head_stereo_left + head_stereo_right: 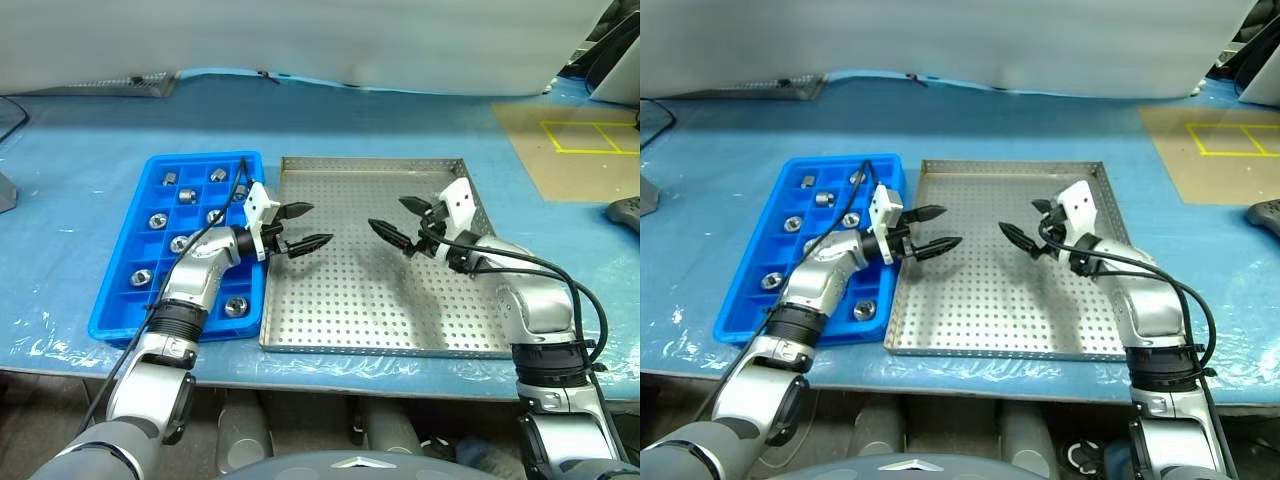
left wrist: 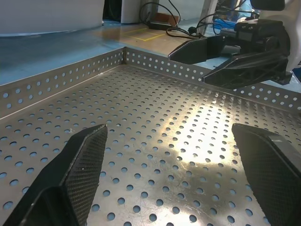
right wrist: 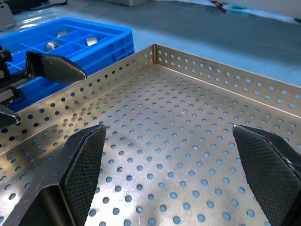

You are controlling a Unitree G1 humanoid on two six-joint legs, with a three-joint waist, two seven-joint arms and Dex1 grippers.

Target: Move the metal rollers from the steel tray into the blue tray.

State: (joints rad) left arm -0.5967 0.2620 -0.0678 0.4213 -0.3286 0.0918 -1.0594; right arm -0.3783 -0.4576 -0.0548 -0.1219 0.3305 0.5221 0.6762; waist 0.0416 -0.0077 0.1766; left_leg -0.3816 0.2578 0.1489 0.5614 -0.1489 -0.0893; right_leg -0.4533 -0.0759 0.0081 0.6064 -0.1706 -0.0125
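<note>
Worktop [image 1: 400, 120]: we find it covered in blue sheeting; both trays lie flat on it, near its front edge.

Steel tray [image 1: 380, 300]: square and perforated, with a low rim. It sits right of centre on the worktop. We see bare perforated floor wherever it is visible, in the head views and in both wrist views.

Blue tray [image 1: 110, 315]: it lies just beside the steel tray's left rim, its long side running toward the far edge of the worktop. Whether the two rims touch, we cannot tell.

Metal rollers [image 1: 158, 220]: we count about nine shiny rings, each in its own square compartment of the blue tray, spread from its far end to its front end. The left arm covers part of the tray.

Left gripper [image 1: 300, 228]: it hovers over the steel tray's left part, pointing toward the right. Its fingers [image 2: 80, 174] stand wide apart with nothing between them.

Right gripper [image 1: 400, 222]: it hovers over the right-hand part of the steel tray, pointing toward the left gripper. Its fingers [image 3: 82, 165] are spread wide and empty.

Gap between grippers: we see the two sets of tips facing each other, apart, above the tray floor.
</note>
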